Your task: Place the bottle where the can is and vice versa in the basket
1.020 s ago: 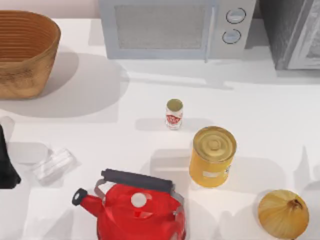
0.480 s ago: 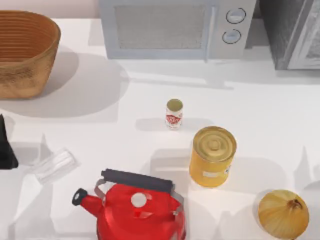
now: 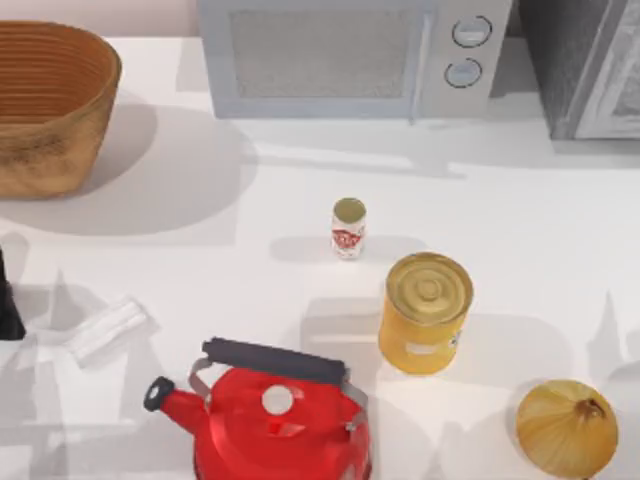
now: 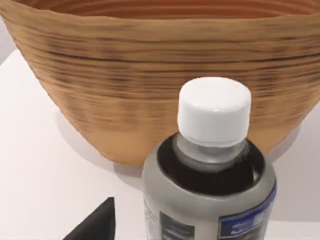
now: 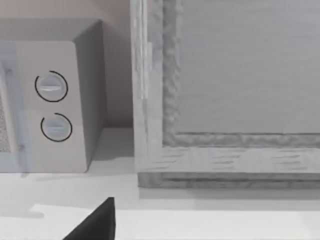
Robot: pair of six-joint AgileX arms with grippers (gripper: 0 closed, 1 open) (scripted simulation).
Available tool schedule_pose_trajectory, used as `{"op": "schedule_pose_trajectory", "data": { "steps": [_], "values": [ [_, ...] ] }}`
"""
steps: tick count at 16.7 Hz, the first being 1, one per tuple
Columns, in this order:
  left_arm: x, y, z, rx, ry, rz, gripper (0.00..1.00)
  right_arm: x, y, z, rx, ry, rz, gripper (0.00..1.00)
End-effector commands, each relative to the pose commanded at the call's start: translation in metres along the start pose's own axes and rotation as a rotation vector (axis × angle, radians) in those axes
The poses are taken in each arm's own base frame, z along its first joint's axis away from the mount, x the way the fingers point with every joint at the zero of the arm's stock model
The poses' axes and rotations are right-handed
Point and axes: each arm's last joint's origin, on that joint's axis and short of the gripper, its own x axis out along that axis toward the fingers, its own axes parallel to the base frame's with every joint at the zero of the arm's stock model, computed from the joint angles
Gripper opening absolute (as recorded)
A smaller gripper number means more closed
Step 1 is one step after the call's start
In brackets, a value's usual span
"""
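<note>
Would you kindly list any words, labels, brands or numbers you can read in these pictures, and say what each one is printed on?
No text reads clearly enough to quote.
The can: white-and-red label with a mark, too small to read.
The bottle: grey label with dark and blue printed panels, too blurred to read.
The yellow can: pale label patch, unreadable.
The microwave: two round dials, no legible marking.

I see a white table (image 3: 560, 220) under bright light — a microwave (image 3: 350, 55) and grey cabinet (image 3: 585, 65) along its back edge.
</note>
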Motion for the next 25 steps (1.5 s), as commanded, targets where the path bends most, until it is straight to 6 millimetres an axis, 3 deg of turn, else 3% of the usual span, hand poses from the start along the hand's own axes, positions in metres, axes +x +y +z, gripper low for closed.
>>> {"op": "schedule_pose_trajectory", "data": {
  "steps": [6,14,17,22,25],
  "values": [
    [0.005,0.012,-0.023,-0.011,0.033,-0.003,1.00,0.000,0.000,0.000,0.000,0.000,0.000,1.00],
    [0.005,0.013,-0.025,-0.012,0.036,-0.005,1.00,0.000,0.000,0.000,0.000,0.000,0.000,1.00],
    [0.019,0.015,-0.023,-0.012,0.033,-0.003,1.00,0.000,0.000,0.000,0.000,0.000,0.000,1.00],
    [0.060,0.016,-0.025,-0.010,0.031,-0.003,1.00,0.000,0.000,0.000,0.000,0.000,0.000,1.00],
    [0.065,0.013,-0.027,-0.011,0.034,-0.003,1.00,0.000,0.000,0.000,0.000,0.000,0.000,1.00]
  ]
}}
